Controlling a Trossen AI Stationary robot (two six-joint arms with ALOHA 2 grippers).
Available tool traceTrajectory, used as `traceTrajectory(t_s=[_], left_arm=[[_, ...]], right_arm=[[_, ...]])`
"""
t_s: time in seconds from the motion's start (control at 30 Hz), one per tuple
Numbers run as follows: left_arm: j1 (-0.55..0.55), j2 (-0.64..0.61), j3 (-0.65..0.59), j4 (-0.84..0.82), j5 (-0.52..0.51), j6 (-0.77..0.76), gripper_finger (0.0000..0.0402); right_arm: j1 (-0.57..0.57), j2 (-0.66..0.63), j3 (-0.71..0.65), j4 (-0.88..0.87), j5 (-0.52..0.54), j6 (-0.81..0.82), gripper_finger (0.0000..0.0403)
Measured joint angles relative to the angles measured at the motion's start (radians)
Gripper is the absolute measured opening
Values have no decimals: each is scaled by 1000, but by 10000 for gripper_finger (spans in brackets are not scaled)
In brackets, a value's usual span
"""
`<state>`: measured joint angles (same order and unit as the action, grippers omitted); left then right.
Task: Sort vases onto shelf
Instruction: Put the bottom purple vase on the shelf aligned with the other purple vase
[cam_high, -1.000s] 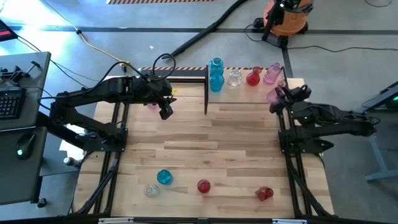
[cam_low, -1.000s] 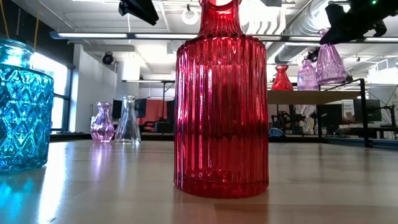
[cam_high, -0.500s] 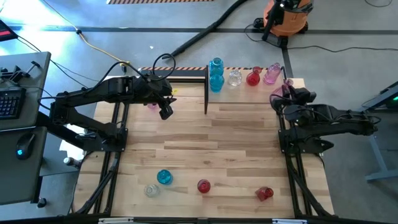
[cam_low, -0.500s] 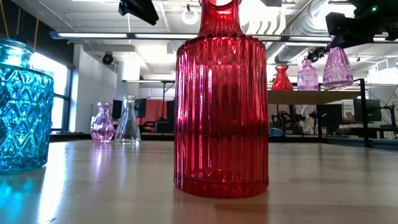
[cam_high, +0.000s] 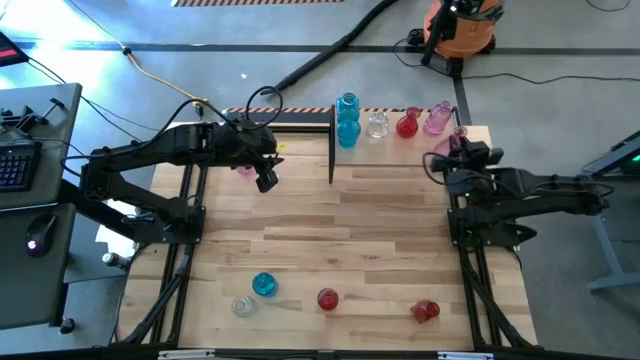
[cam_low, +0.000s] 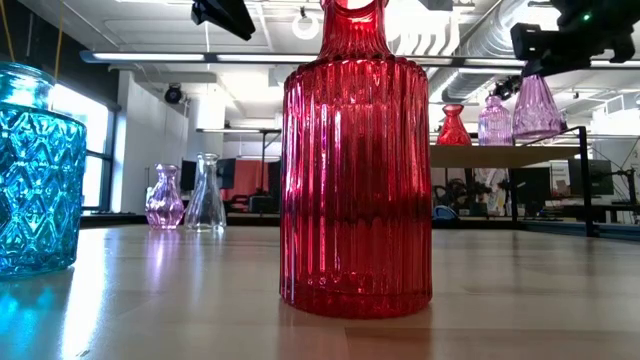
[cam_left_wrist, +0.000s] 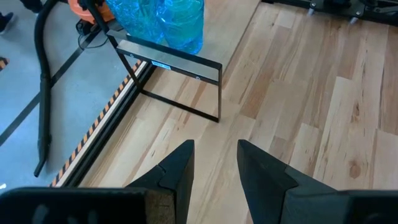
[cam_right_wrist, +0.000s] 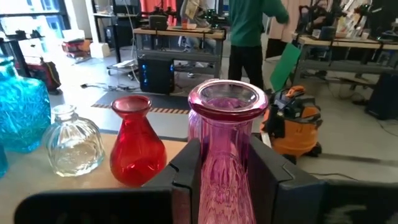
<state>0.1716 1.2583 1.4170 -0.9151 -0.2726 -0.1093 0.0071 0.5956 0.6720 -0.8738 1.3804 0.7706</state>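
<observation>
My right gripper (cam_high: 447, 152) is shut on a pink vase (cam_low: 538, 108) over the right end of the shelf (cam_low: 500, 155), at the table's far right. On the shelf top stand two blue vases (cam_high: 347, 120), a clear one (cam_right_wrist: 73, 146), a red one (cam_right_wrist: 135, 149) and a pink one (cam_low: 494, 120). My left gripper (cam_left_wrist: 214, 165) hangs open and holds nothing, high over the far left of the table. More vases stand on their bases near the front edge: blue (cam_high: 264, 285), clear (cam_high: 243, 306) and red (cam_high: 425, 311); another red one lies on its side. My right gripper pinches the pink vase's narrow neck (cam_right_wrist: 227, 134), just under the flared rim, between its two fingers (cam_right_wrist: 186, 168). The fingers lie about level and come from the table's right side. The vase hangs upright, its body below the fingers, a little above the shelf top.
A bare black open frame (cam_left_wrist: 174, 62) stands beside the shelf's left end. A pink vase (cam_low: 165, 197) and a clear one (cam_low: 205, 195) stand at the far left, under my left arm. An orange vacuum (cam_high: 460, 25) and hose lie on the floor beyond.
My right gripper has turned at the wrist and drifted a little toward the table's right, still shut on the pink vase. The vase has come from leaning to upright above the shelf's right end.
</observation>
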Motion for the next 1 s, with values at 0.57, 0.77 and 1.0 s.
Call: traceTrajectory(t_s=[0.57, 0.77, 1.0], left_arm=[[0, 0, 0, 0, 0, 2, 113], [0, 0, 0, 0, 0, 2, 113], [0, 0, 0, 0, 0, 7, 113]], right_arm=[[-133, 77, 0, 24, 0, 122, 67], [-157, 113, 0, 48, -1, 120, 67], [-191, 180, 0, 89, 4, 120, 67]])
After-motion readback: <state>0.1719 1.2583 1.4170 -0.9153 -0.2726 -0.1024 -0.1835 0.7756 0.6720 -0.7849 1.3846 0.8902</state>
